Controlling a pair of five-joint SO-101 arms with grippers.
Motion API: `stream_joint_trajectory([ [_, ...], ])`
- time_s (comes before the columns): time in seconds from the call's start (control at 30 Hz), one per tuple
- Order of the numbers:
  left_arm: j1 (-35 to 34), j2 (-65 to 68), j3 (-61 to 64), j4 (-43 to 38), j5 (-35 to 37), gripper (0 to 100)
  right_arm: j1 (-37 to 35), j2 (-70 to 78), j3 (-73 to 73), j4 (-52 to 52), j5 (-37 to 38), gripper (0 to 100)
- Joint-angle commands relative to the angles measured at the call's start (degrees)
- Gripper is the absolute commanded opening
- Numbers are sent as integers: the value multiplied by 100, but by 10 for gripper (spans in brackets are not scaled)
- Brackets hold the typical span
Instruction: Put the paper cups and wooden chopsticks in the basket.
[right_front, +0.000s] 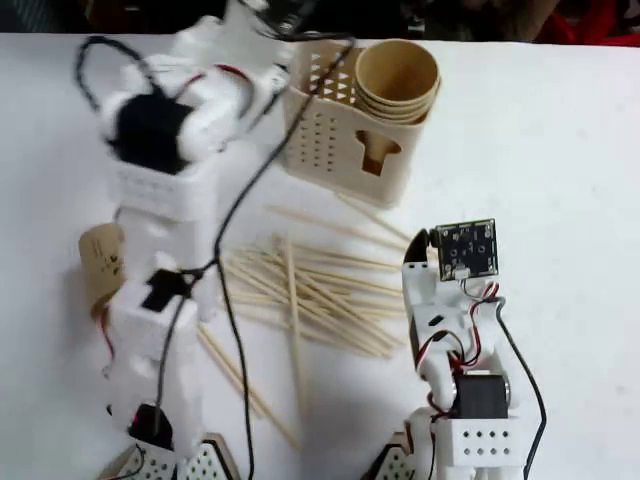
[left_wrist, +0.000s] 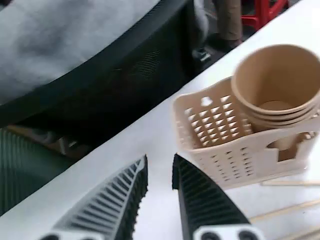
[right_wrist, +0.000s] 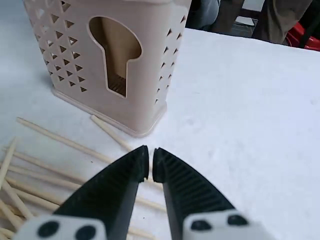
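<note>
Perforated matt plastic basket (right_front: 330, 140), paper cups (right_front: 398, 80)

Cups (right_front: 398, 75) in basket (right_front: 325, 140) — chopsticks (right_front: 310, 295) before it

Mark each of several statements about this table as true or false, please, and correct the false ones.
1. A stack of paper cups stands inside the basket. True.
2. All chopsticks are already in the basket. False: many lie scattered on the table in front of it.
3. A single paper cup lies on its side on the table. True.
4. The right gripper holds a chopstick. False: it is shut on nothing, above the table.
5. The basket lies tipped over. False: it stands upright.
</note>
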Motion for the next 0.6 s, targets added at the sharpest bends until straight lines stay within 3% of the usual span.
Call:
stream_joint_trajectory([
  [0.0,-453,-1402,1380,26,-44,100,22,-40,-44,-101,9,57],
  [0.1,-673,-2431,2945,18,-202,101,22,-40,-44,-84,9,94],
  [0.4,-1727,-5525,7297,-26,-1960,107,31,-40,-44,-84,9,104],
  [0.57,-2440,-6862,9310,-167,-2936,223,31,-40,-44,-92,9,104],
])
